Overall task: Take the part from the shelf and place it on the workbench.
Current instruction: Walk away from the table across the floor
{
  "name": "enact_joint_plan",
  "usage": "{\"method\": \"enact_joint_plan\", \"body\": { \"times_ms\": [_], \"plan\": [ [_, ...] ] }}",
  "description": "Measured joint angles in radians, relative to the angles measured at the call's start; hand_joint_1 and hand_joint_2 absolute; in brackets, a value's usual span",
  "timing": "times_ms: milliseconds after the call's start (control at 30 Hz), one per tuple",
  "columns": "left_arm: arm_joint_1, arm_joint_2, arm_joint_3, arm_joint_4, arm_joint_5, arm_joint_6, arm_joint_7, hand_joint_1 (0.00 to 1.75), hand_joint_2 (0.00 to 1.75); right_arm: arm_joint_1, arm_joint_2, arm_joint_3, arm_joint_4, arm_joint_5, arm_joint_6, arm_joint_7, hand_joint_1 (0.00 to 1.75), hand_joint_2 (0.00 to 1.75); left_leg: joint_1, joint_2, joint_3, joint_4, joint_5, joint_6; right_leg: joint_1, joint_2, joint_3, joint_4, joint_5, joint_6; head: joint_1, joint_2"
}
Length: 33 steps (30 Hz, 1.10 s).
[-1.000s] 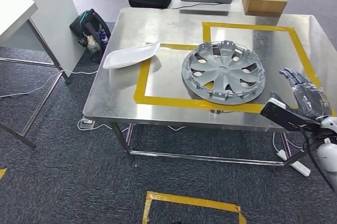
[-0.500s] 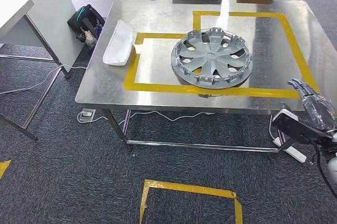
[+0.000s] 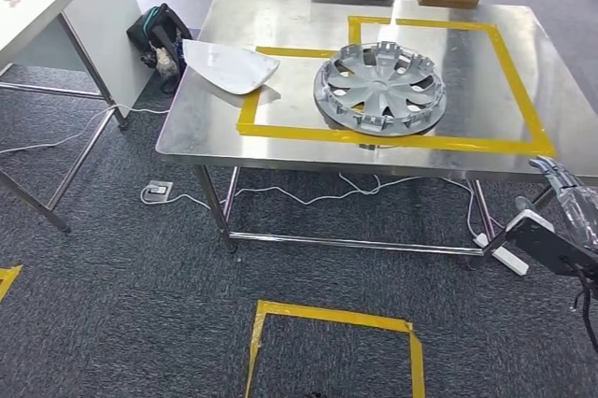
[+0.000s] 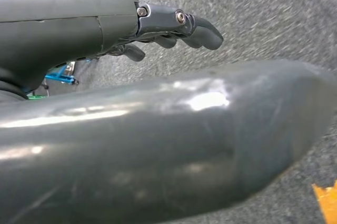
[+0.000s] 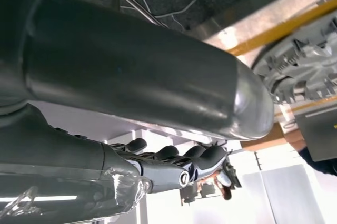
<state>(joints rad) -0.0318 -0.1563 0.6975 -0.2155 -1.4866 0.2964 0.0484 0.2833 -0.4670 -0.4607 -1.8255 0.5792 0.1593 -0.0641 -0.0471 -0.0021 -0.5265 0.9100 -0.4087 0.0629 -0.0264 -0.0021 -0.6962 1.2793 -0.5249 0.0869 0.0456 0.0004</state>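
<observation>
Two parts sit on the workbench [image 3: 197, 127] right now: the grey wheel cover [image 3: 379, 87] lying flat inside the yellow tape outline [image 3: 525, 122], and a white panel [image 3: 229, 66] near the bench's left end, lying across the tape's left line. Compared with a second ago the whole picture has shifted. The bench looks farther off and more floor shows, so we read that as our camera backing away, not the parts sliding. The white panel does look turned differently than half a second back, though we can't say why.

Our right hand [image 3: 575, 206] is low at the edge of the head view, off the bench and apart from the wheel cover, holding nothing, fingers loosely extended. So the part looks placed, and this reads like the retreat after the drop-off.

Views differ a fair bit. From the right wrist we see the right hand's fingers [image 5: 175, 155] stretched out bare, plus the wheel cover's ribbed rim [image 5: 301, 71] and tape from above bench height. From the left wrist we get the left hand [image 4: 175, 27] hanging over grey carpet [image 4: 278, 13], fingers gently curled, nothing in them.
</observation>
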Motion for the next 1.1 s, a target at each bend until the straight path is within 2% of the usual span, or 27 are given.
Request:
{"method": "enact_joint_plan", "body": {
  "times_ms": [33, 67, 133, 167, 200, 267, 300, 333, 400, 433, 467, 500, 533, 600, 633, 667, 700, 767, 800, 833, 867, 933, 967, 1000, 1033, 1067, 1100],
  "plan": [
    [0.0, -0.001, 0.0, 0.0, 0.0, 0.0, 0.0, 0.0, 0.0, 0.006, 0.005, -0.009, -0.002, -0.001, 0.003, -0.005, 0.0, 0.0, -0.002, 0.0, -0.015, 0.003, 0.01, -0.001, 0.001, 0.0, 0.04, -0.037, 0.027, -0.002, 0.0, 0.0],
    [0.0, -0.001, -0.001, 0.0, 0.0, 0.0, 0.0, 0.0, 0.0, 0.011, 0.009, -0.018, -0.006, -0.001, 0.006, -0.009, 0.0, 0.0, -0.004, 0.0, -0.028, 0.008, 0.018, -0.003, 0.002, 0.0, 0.097, -0.106, 0.043, -0.004, 0.0, 0.0],
    [-0.001, -0.001, -0.004, 0.0, 0.0, 0.0, 0.001, 0.0, 0.0, 0.017, 0.017, -0.036, -0.013, -0.001, 0.009, -0.015, 0.0, 0.0, -0.009, -0.002, -0.047, 0.021, 0.031, -0.009, 0.004, 0.001, 0.211, -0.258, 0.032, -0.008, 0.0, 0.0],
    [-0.001, 0.0, -0.006, 0.0, 0.0, 0.0, 0.001, 0.0, 0.0, 0.02, 0.021, -0.044, -0.016, -0.001, 0.01, -0.017, 0.0, 0.0, -0.01, -0.002, -0.053, 0.028, 0.037, -0.012, 0.006, 0.002, 0.24, -0.303, 0.019, -0.011, 0.0, 0.0],
    [-0.001, 0.0, -0.008, 0.0, 0.0, 0.0, 0.002, 0.0, 0.0, 0.024, 0.025, -0.051, -0.018, -0.001, 0.012, -0.019, 0.0, 0.0, -0.011, -0.003, -0.057, 0.032, 0.042, -0.015, 0.008, 0.002, 0.248, -0.322, 0.013, -0.015, 0.0, 0.0],
    [0.001, 0.0, -0.009, 0.0, 0.0, 0.0, 0.002, 0.0, 0.0, 0.031, 0.033, -0.062, -0.02, -0.002, 0.016, -0.023, 0.0, 0.0, -0.008, -0.005, -0.067, 0.042, 0.041, -0.025, 0.007, -0.001, 0.228, -0.321, 0.024, -0.033, 0.0, 0.0],
    [0.002, 0.0, -0.01, 0.0, 0.0, 0.0, 0.002, 0.0, 0.0, 0.033, 0.038, -0.067, -0.021, -0.002, 0.021, -0.026, 0.0, 0.0, -0.006, -0.006, -0.078, 0.06, 0.017, -0.033, 0.005, -0.002, 0.217, -0.32, 0.034, -0.043, -0.002, 0.0],
    [0.003, 0.0, -0.012, 0.0, 0.0, 0.0, 0.003, 0.0, 0.0, 0.035, 0.042, -0.072, -0.024, -0.003, 0.026, -0.03, 0.0, 0.0, -0.002, -0.007, -0.094, 0.099, -0.026, -0.043, 0.003, -0.004, 0.205, -0.321, 0.045, -0.052, -0.004, 0.0],
    [0.004, -0.002, -0.015, 0.0, 0.0, 0.0, 0.003, 0.0, 0.0, 0.037, 0.049, -0.085, -0.029, -0.003, 0.036, -0.038, 0.0, 0.0, 0.012, -0.006, -0.134, 0.226, -0.135, -0.061, 0.003, -0.004, 0.178, -0.319, 0.071, -0.058, -0.006, 0.0],
    [0.003, -0.002, -0.016, 0.0, 0.0, 0.0, 0.003, 0.0, 0.0, 0.038, 0.052, -0.091, -0.032, -0.002, 0.04, -0.04, 0.0, 0.0, 0.019, -0.006, -0.147, 0.292, -0.169, -0.067, 0.003, -0.004, 0.163, -0.318, 0.083, -0.058, -0.006, 0.0],
    [0.003, -0.002, -0.017, 0.0, 0.0, 0.0, 0.003, 0.0, 0.0, 0.038, 0.056, -0.096, -0.032, -0.002, 0.043, -0.042, 0.0, 0.0, 0.025, -0.006, -0.149, 0.335, -0.179, -0.072, 0.002, -0.004, 0.146, -0.316, 0.096, -0.056, -0.006, 0.0],
    [0.003, -0.002, -0.017, 0.0, 0.0, 0.0, 0.003, 0.0, 0.0, 0.038, 0.061, -0.1, -0.033, -0.001, 0.047, -0.045, 0.0, 0.0, 0.03, -0.006, -0.135, 0.346, -0.165, -0.076, 0.001, -0.004, 0.13, -0.315, 0.106, -0.053, -0.006, 0.0],
    [0.003, -0.002, -0.018, 0.0, 0.0, 0.0, 0.003, 0.0, 0.0, 0.037, 0.066, -0.105, -0.033, 0.002, 0.053, -0.049, 0.0, 0.0, 0.034, -0.006, -0.103, 0.319, -0.136, -0.079, -0.001, -0.004, 0.115, -0.314, 0.117, -0.049, -0.006, 0.0],
    [0.001, -0.003, -0.018, 0.0, 0.0, 0.0, 0.003, 0.0, 0.0, 0.033, 0.079, -0.117, -0.034, 0.013, 0.067, -0.062, 0.0, 0.0, 0.039, -0.006, 0.009, 0.176, -0.092, -0.081, -0.005, -0.004, 0.092, -0.311, 0.135, -0.038, -0.006, 0.0],
    [0.0, -0.003, -0.018, 0.0, 0.0, 0.0, 0.003, 0.0, 0.0, 0.032, 0.084, -0.124, -0.035, 0.018, 0.072, -0.068, 0.0, 0.0, 0.04, -0.006, 0.065, 0.096, -0.091, -0.078, -0.006, -0.005, 0.084, -0.309, 0.145, -0.031, -0.006, 0.0],
    [-0.002, -0.003, -0.018, 0.0, 0.0, 0.0, 0.003, 0.0, 0.0, 0.03, 0.09, -0.131, -0.036, 0.021, 0.076, -0.071, 0.0, 0.0, 0.04, -0.006, 0.102, 0.04, -0.097, -0.073, -0.007, -0.006, 0.079, -0.309, 0.155, -0.024, -0.005, 0.0],
    [-0.003, -0.003, -0.018, 0.0, 0.0, 0.0, 0.003, 0.0, 0.0, 0.028, 0.094, -0.135, -0.036, 0.024, 0.078, -0.074, 0.0, 0.0, 0.038, -0.007, 0.119, 0.011, -0.103, -0.067, -0.007, -0.007, 0.076, -0.31, 0.165, -0.018, -0.005, 0.0],
    [-0.003, -0.004, -0.019, 0.0, 0.0, 0.001, 0.003, 0.0, 0.0, 0.025, 0.104, -0.142, -0.036, 0.03, 0.083, -0.08, 0.0, 0.0, 0.036, -0.005, 0.107, 0.004, -0.094, -0.049, -0.011, -0.007, 0.071, -0.315, 0.181, -0.004, -0.005, 0.0],
    [-0.002, -0.004, -0.019, 0.0, 0.0, 0.003, 0.002, 0.0, 0.0, 0.024, 0.109, -0.146, -0.036, 0.035, 0.085, -0.083, 0.0, 0.0, 0.035, -0.003, 0.1, 0.003, -0.085, -0.04, -0.012, -0.006, 0.064, -0.305, 0.167, 0.0, -0.004, 0.0],
    [-0.001, -0.004, -0.018, 0.0, 0.0, 0.004, 0.001, 0.0, 0.0, 0.024, 0.115, -0.15, -0.036, 0.039, 0.087, -0.087, 0.0, 0.0, 0.035, -0.001, 0.091, 0.001, -0.075, -0.03, -0.013, -0.004, 0.052, -0.277, 0.136, 0.002, -0.002, 0.0],
    [-0.001, -0.004, -0.018, 0.0, 0.0, 0.006, 0.0, 0.0, 0.0, 0.024, 0.12, -0.153, -0.036, 0.041, 0.089, -0.089, 0.0, 0.0, 0.033, 0.001, 0.081, 0.001, -0.065, -0.023, -0.012, -0.003, 0.033, -0.226, 0.089, 0.002, 0.0, 0.0],
    [-0.001, -0.006, -0.018, 0.0, 0.0, 0.007, -0.002, 0.0, 0.0, 0.023, 0.13, -0.158, -0.036, 0.043, 0.091, -0.093, 0.0, 0.0, 0.025, 0.001, 0.058, 0.002, -0.046, -0.015, -0.009, -0.003, -0.004, -0.084, 0.005, 0.002, 0.001, 0.0],
    [-0.001, -0.006, -0.018, 0.0, 0.0, 0.007, -0.003, 0.0, 0.0, 0.023, 0.134, -0.159, -0.036, 0.044, 0.092, -0.094, 0.0, 0.0, 0.021, 0.002, 0.046, 0.002, -0.037, -0.013, -0.006, -0.003, -0.011, -0.03, -0.006, 0.001, 0.001, 0.0],
    [0.0, -0.007, -0.018, 0.0, 0.0, 0.007, -0.003, 0.0, 0.0, 0.024, 0.139, -0.162, -0.036, 0.045, 0.092, -0.095, 0.0, 0.0, 0.018, 0.002, 0.033, 0.004, -0.029, -0.012, -0.003, -0.002, -0.005, -0.005, 0.007, -0.001, 0.001, 0.0],
    [0.0, -0.007, -0.019, 0.0, 0.0, 0.007, -0.003, 0.0, 0.0, 0.023, 0.143, -0.164, -0.036, 0.046, 0.093, -0.098, 0.0, 0.0, 0.015, 0.002, 0.022, 0.006, -0.021, -0.013, 0.0, -0.002, 0.02, -0.021, 0.036, -0.005, 0.001, 0.0],
    [0.0, -0.007, -0.02, 0.0, 0.0, 0.008, -0.001, 0.0, 0.0, 0.023, 0.146, -0.166, -0.036, 0.047, 0.094, -0.101, 0.0, 0.0, 0.014, 0.002, 0.011, 0.009, -0.014, -0.014, 0.002, -0.002, 0.064, -0.072, 0.064, -0.009, 0.001, 0.0],
    [0.0, -0.007, -0.021, 0.0, 0.0, 0.008, 0.0, 0.0, 0.0, 0.021, 0.15, -0.168, -0.036, 0.047, 0.096, -0.106, 0.0, 0.0, 0.012, 0.001, 0.001, 0.014, -0.008, -0.016, 0.004, -0.002, 0.12, -0.148, 0.072, -0.012, 0.001, 0.0]
  ]
}}
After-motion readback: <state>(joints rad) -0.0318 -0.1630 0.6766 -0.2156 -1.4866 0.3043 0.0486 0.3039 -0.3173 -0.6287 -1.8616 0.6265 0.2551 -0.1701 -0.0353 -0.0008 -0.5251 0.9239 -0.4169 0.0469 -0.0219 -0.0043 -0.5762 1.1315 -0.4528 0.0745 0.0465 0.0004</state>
